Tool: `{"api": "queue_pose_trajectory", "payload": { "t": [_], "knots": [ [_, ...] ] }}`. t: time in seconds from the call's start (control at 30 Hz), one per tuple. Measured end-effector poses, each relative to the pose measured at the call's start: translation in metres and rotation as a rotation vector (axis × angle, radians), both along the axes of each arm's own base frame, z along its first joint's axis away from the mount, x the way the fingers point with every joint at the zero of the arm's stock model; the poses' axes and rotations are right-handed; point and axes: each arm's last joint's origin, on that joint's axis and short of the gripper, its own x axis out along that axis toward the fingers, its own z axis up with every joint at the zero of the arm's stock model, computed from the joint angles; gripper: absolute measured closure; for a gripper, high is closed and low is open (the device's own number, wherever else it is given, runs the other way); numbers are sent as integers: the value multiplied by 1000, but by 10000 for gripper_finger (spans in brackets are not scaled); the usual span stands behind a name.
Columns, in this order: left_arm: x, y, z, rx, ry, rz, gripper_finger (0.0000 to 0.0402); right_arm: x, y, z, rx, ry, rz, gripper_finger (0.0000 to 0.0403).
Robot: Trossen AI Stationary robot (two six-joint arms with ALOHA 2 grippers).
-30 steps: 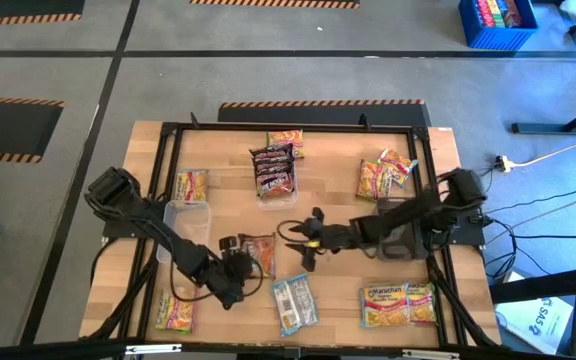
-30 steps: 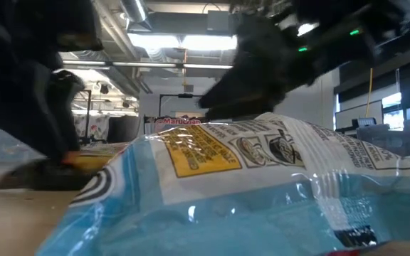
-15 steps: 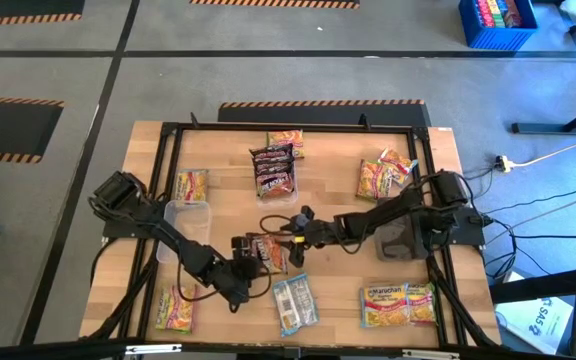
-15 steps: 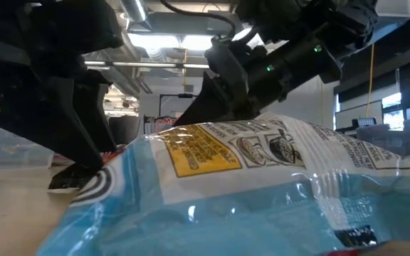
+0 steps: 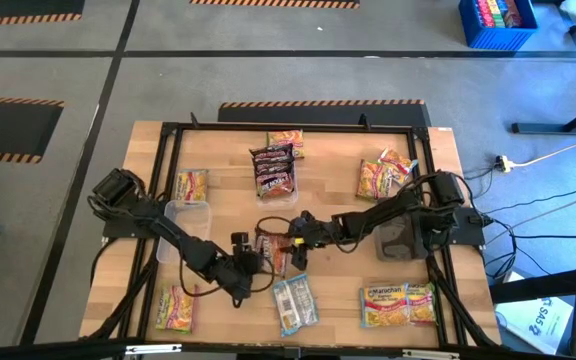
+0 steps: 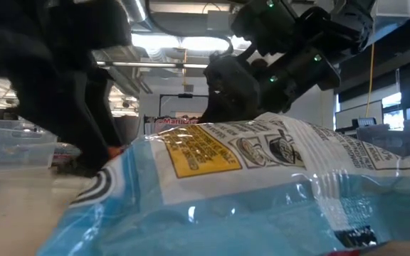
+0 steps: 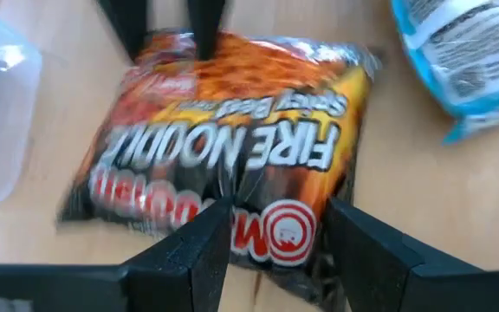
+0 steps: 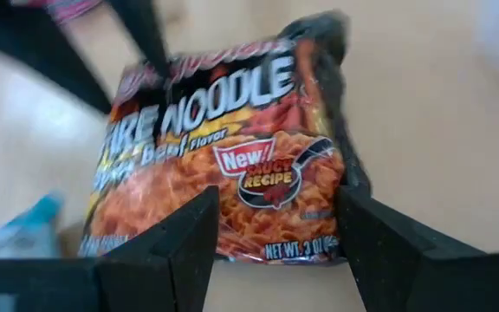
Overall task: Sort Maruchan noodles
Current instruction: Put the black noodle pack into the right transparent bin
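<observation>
A dark maroon Fire Noodle packet [image 5: 274, 252] lies flat on the wooden table near its middle. My left gripper [image 5: 254, 262] stands open at the packet's logo end [image 7: 275, 230]. That end shows between the two fingers in the left wrist view. My right gripper [image 5: 291, 242] stands open at the opposite end [image 8: 271, 247], with a finger on either side. Each wrist view shows the other gripper's fingers beyond the packet's far end. Other Maruchan noodles lie scattered around. My left gripper reaches down at a slant over the packet's logo end [image 7: 271, 238], fingers apart; I cannot tell whether they touch it. My right gripper reaches down at a slant over the packet's other end [image 8: 275, 234], fingers apart; I cannot tell whether they touch it.
A light blue packet [image 5: 294, 303] lies just nearer, filling the low view [image 6: 248, 185]. A clear bin [image 5: 186, 215] stands at the left. Dark packets [image 5: 273, 170] sit at the far middle. Yellow-pink packets lie at the far right [image 5: 383, 175], near right [image 5: 398, 305] and near left [image 5: 173, 310].
My right gripper has come down and moved toward the table's left, closing in on the dark packet. My left gripper has rolled at the wrist beside the packet. The packet has shifted slightly toward the table's right.
</observation>
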Motion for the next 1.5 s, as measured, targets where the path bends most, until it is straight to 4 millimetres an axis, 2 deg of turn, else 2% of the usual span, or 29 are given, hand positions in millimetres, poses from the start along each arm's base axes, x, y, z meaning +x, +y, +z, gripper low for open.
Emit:
{"api": "queue_pose_trajectory", "payload": {
  "t": [0.27, 0.4, 0.6, 0.83, 1.07, 1.2, 1.33, 1.5],
  "knots": [
    [-16, 7, 13, -10, 103, 162, 221, -5, 6, 3, 33, 30, 135, 187],
    [-20, 6, 11, -11, 115, 192, 221, -8, 6, 17, 21, 10, 115, 187],
    [-18, 6, 10, 28, 79, 203, 221, -7, 1, 24, -46, -22, 15, 187],
    [-7, 7, 13, -25, -3, 211, 221, -8, 7, 23, -59, -20, 29, 183],
    [1, 16, 14, -47, -10, 239, 218, -10, 14, 23, -59, -19, 47, 121],
    [4, 25, 17, -98, 2, 274, 198, -10, 14, 23, -64, -13, 41, 88],
    [0, 36, 26, -66, 35, 284, 181, -11, 14, 22, -66, -1, 42, 72],
    [-10, 49, 38, -25, 89, 304, 181, -12, 16, 21, -82, 1, 60, 70]
  ]
}}
